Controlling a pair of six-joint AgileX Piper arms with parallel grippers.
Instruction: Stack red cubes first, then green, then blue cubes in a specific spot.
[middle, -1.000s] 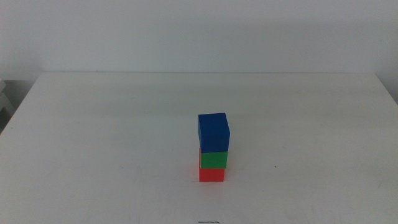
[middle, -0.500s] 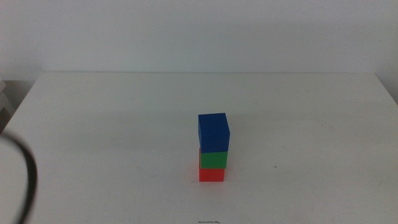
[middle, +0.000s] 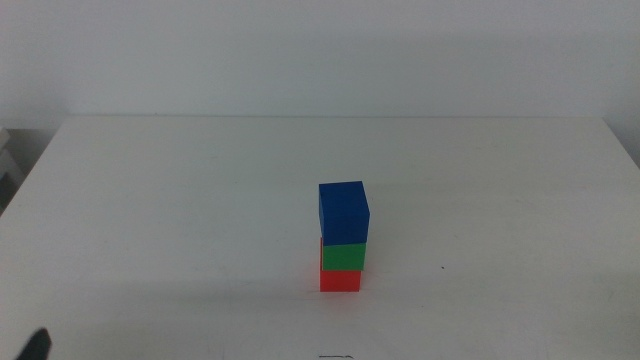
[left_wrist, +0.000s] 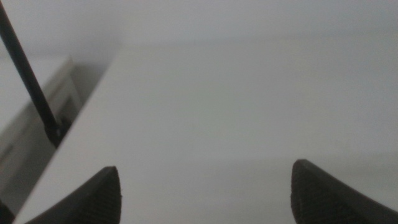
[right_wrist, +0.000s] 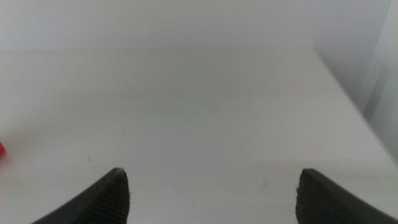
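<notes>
Stacked upright on the white worktop: red cube at the bottom, green cube on it, blue cube on top, turned slightly against the green cube. Nothing gripping the stack. Left gripper well apart from the red cube, over bare worktop by its edge, jaws spread wide, empty. Right gripper also away from the red cube, a sliver of red just showing at its view's edge, jaws wide apart, empty.

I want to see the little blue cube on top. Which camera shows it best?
The middle view: the small deep-blue cube sits on the green cube, unblocked. The left wrist view shows only bare tabletop between open jaws; the right wrist view catches only a red sliver.
</notes>
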